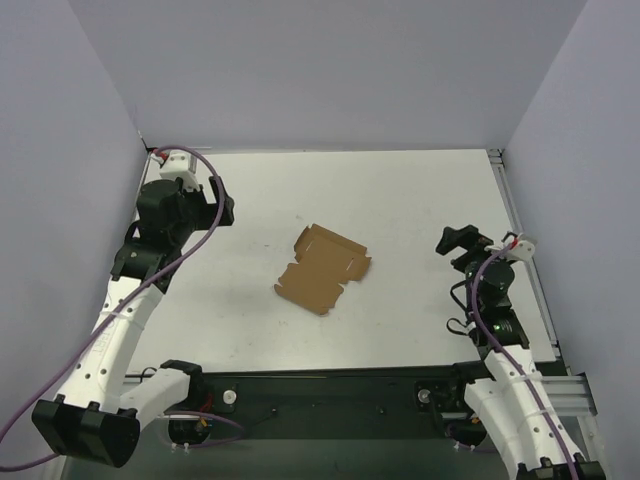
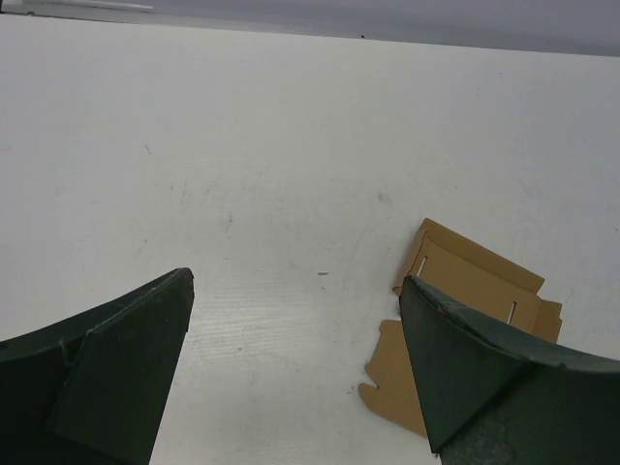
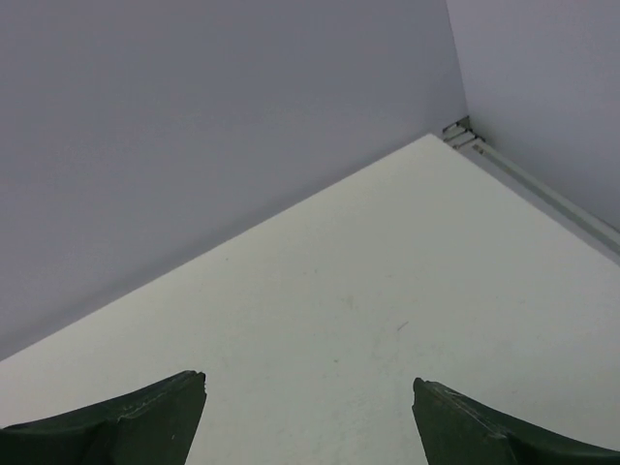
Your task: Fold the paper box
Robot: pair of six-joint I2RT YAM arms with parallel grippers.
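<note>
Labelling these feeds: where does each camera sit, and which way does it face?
Top external: above and behind the robot, looking down on the table and flat paper box; left arm and right arm show.
Left wrist: on the left arm, facing across the table; open left gripper shows, one finger overlapping the box.
Right wrist: on the right arm, facing the far corner and walls; open right gripper shows.
Shared: top and left wrist both see the box.

No text, label, brand, number or sign could be read in any view. The paper box (image 1: 323,268), lying near the middle of the bench (image 1: 400,200), showed only plain brown card with creases and slots.
</note>
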